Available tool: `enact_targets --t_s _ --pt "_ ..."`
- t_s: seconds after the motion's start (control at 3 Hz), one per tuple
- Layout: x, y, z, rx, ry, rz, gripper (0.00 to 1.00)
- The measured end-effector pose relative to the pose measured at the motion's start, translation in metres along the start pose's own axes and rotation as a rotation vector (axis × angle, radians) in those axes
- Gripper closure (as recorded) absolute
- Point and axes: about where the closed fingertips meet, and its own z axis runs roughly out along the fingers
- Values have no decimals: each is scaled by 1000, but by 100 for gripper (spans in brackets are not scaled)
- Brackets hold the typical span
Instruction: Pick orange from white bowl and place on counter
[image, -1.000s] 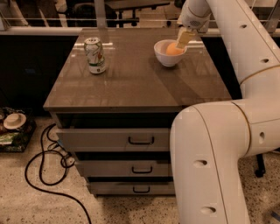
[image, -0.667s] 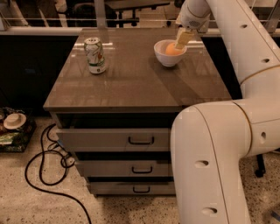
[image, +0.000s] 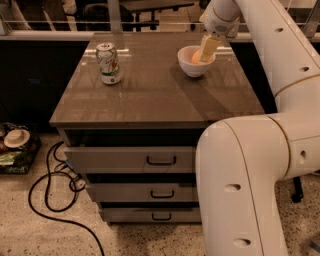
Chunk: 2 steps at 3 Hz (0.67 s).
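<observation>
The white bowl (image: 193, 64) stands at the back right of the counter (image: 150, 95). Inside it lies the orange (image: 195, 58), partly covered by the gripper. My gripper (image: 206, 52) reaches down from the white arm into the bowl, right at the orange's right side. Its pale yellow fingers (image: 208, 48) dip below the bowl's rim. Whether they grip the fruit does not show.
A green and white soda can (image: 108, 63) stands upright at the counter's back left. My arm's big white links (image: 250, 170) fill the right side. Three drawers with black handles (image: 161, 161) are below. A black cable (image: 55, 195) lies on the floor at left.
</observation>
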Motion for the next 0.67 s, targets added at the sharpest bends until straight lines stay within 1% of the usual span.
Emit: enact_targets --t_s 0.33,0.67 --pt "-1 8 2 -31 -7 -21 16" --pt "2 11 -1 -47 5 -56 17"
